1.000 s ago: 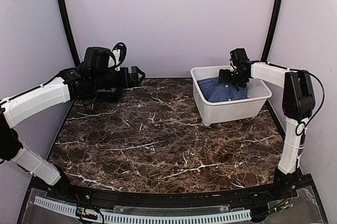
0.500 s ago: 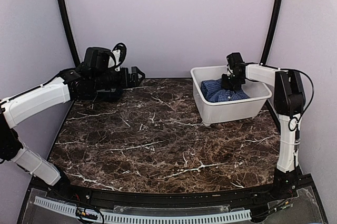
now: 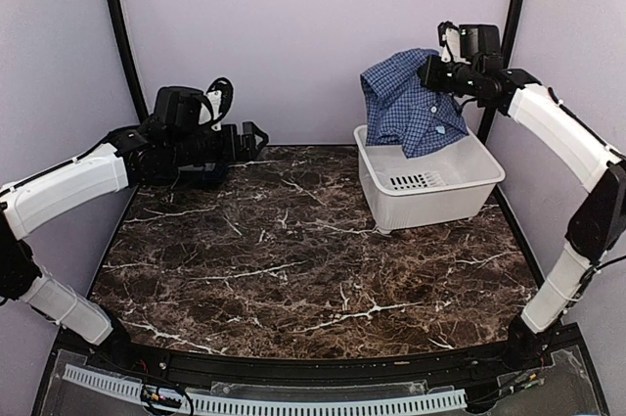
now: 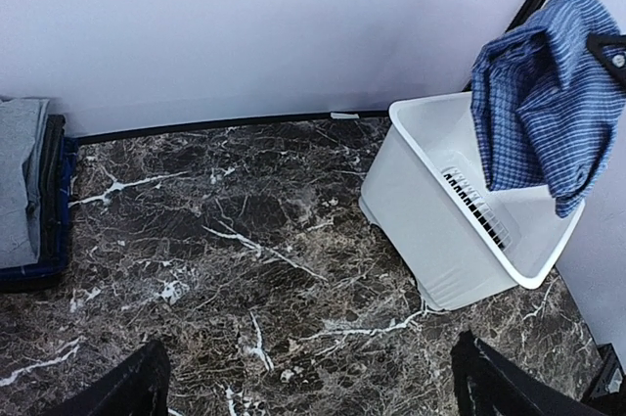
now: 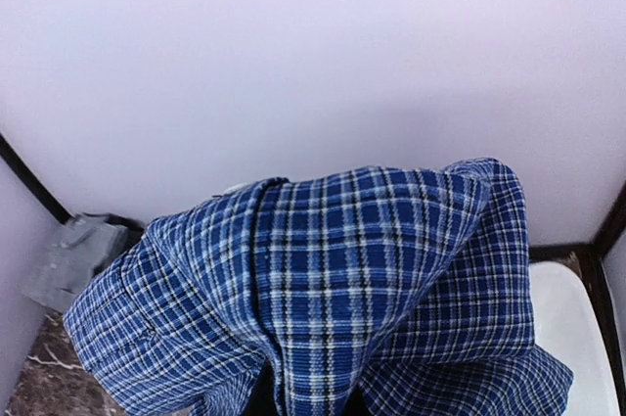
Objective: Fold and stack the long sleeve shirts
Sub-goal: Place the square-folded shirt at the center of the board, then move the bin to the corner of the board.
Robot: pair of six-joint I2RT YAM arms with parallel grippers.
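- The blue shirt (image 3: 406, 108) is held up in the air over the white tub (image 3: 430, 203); it is pinched tight in a bunch by the right gripper (image 3: 427, 70); its low end hangs close over the tub.
- The left gripper (image 3: 256, 139) is spread wide with nothing in it, at the far left.
- The grey shirt (image 4: 20, 181) is laid flat by the back wall on the left, on something dark.
- The blue shirt could be dropped, since only a small bunch is pinched.
- The tub looks light; it could be snagged by a hanging part and tipped.
- The table (image 3: 293, 259) is dark brown stone with white lines; it looks smooth and hard; it is closed in by plain pale purple walls.
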